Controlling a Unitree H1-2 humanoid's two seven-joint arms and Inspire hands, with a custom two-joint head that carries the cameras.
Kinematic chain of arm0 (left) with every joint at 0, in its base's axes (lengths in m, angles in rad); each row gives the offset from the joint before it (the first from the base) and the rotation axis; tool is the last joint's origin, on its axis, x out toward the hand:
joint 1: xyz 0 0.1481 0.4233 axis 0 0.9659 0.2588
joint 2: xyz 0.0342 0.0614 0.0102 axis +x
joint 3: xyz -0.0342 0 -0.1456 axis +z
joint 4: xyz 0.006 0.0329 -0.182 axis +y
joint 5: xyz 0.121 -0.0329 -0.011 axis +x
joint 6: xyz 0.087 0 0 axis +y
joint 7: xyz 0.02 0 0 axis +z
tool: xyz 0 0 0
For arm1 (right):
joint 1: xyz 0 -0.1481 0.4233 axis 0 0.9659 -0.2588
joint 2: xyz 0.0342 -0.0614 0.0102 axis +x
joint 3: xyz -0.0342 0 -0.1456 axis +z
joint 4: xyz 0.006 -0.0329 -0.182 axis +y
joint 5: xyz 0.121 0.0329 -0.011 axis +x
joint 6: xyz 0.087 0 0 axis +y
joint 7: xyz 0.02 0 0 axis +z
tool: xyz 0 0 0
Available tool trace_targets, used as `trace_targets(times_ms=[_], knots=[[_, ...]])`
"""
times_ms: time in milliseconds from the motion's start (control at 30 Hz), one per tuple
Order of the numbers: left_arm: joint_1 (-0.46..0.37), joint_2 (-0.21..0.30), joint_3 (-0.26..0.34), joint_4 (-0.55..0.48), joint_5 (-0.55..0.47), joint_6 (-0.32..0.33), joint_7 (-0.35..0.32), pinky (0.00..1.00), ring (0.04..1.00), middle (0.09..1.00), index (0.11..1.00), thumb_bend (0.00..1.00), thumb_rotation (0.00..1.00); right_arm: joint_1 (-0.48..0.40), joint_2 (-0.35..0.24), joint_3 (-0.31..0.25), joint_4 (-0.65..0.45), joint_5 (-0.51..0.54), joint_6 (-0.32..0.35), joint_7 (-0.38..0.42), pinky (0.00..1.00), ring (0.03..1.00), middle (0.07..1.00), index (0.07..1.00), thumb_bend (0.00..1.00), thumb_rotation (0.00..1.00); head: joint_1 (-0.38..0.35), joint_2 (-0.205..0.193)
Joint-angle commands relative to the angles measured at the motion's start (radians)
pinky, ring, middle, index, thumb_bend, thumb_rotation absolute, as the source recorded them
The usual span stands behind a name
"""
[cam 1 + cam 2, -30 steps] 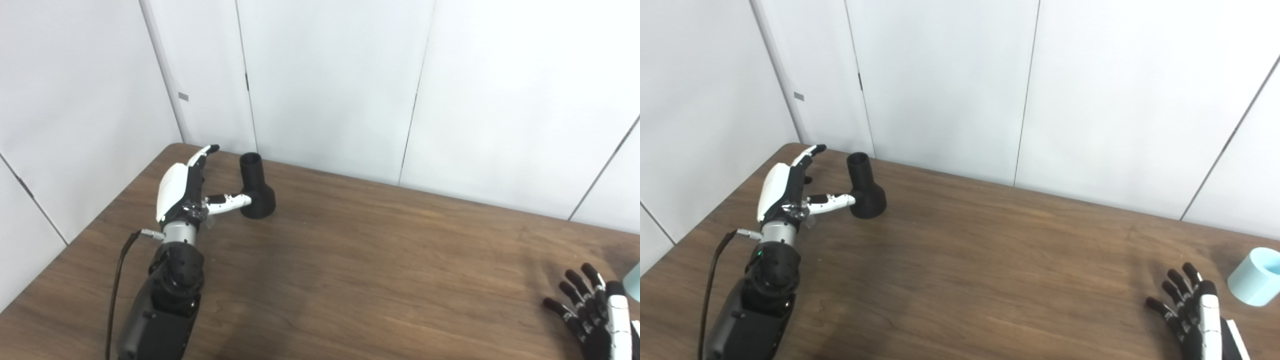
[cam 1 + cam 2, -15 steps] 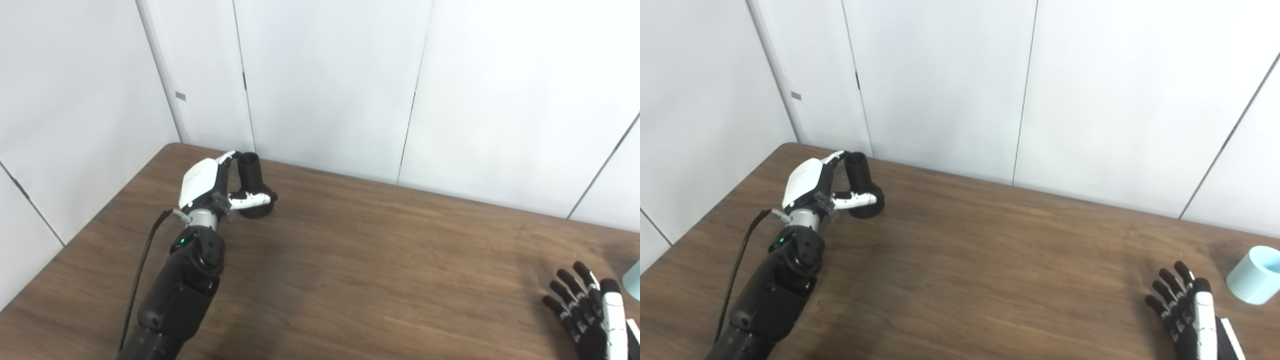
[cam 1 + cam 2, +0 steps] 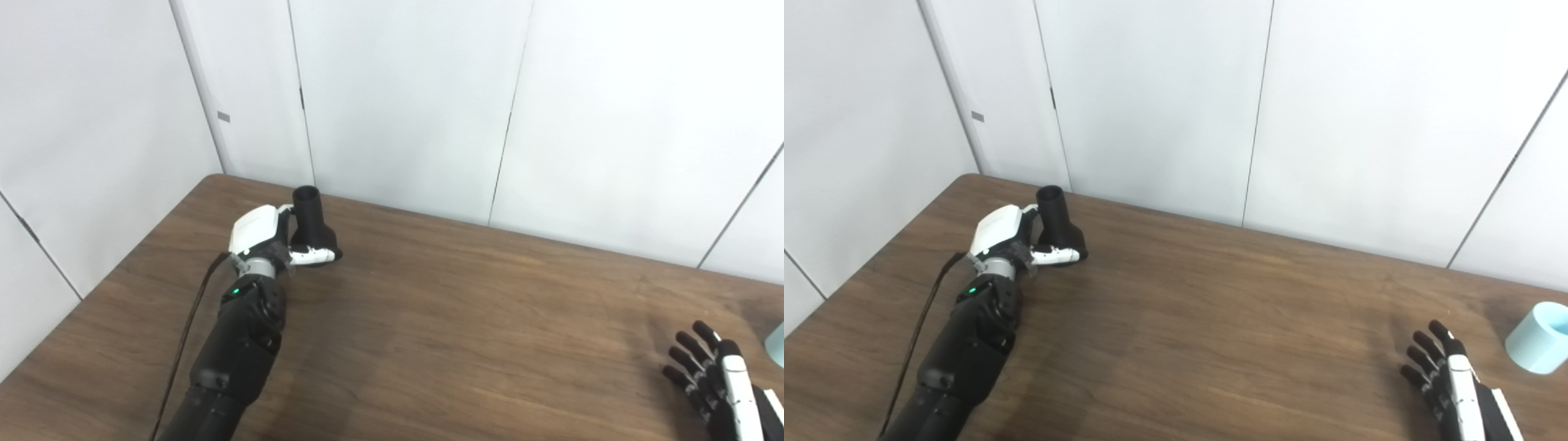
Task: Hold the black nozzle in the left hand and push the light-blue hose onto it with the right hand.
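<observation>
Now, on my screens the black nozzle (image 3: 1058, 226) stands upright on its flared base near the table's far left corner, narrow neck up; my left hand (image 3: 1020, 240) is wrapped around it, thumb across the front of the base, fingers behind the neck; whether the base has left the wood I cannot tell. The right eye view alone shows the light-blue hose (image 3: 1537, 337) whole, a short cylinder at the right edge; the left eye view catches only a sliver of it. My right hand (image 3: 1442, 383) sits just left of that hose, fingers spread, holding nothing. Between the two hands the brown table (image 3: 465, 331) is bare wood; white wall panels (image 3: 398, 104) close the far edge behind the nozzle.
</observation>
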Motion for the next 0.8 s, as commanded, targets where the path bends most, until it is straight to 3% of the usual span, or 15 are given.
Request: trace_targets(times_ms=[0, 300, 400, 600, 767], knots=[[-0.053, 0.013, 0.006, 0.001, 0.019, -0.001, 0.020, 0.79, 0.867, 0.870, 0.884, 1.00, 0.48, -0.011, -0.021, -0.002, -0.032, -0.005, -0.027, 0.009, 0.82, 0.891, 0.905, 0.932, 0.27, 0.93, 0.001, 0.001], [-0.054, 0.006, 0.016, 0.015, -0.008, -0.001, 0.011, 0.66, 0.798, 0.810, 0.795, 1.00, 0.44, -0.006, -0.026, 0.001, -0.042, -0.007, -0.022, 0.010, 0.82, 0.894, 0.904, 0.940, 0.27, 0.92, 0.007, 0.009], [-0.056, 0.006, 0.017, 0.020, -0.036, -0.001, 0.027, 0.61, 0.757, 0.771, 0.760, 0.99, 0.37, -0.006, -0.028, 0.001, -0.042, -0.005, -0.022, 0.011, 0.83, 0.898, 0.903, 0.947, 0.25, 0.94, 0.006, 0.010], [-0.064, 0.025, -0.003, 0.041, -0.043, -0.001, -0.011, 0.65, 0.756, 0.741, 0.723, 0.91, 0.34, -0.006, -0.024, -0.002, -0.046, -0.005, -0.012, 0.004, 0.82, 0.893, 0.894, 0.936, 0.24, 0.94, 0.008, 0.013], [-0.061, 0.025, -0.009, 0.057, -0.091, -0.002, 0.006, 0.66, 0.752, 0.738, 0.728, 0.89, 0.32, -0.005, -0.028, 0.002, -0.047, -0.008, -0.013, 0.007, 0.82, 0.884, 0.887, 0.933, 0.24, 0.93, 0.008, 0.020]])
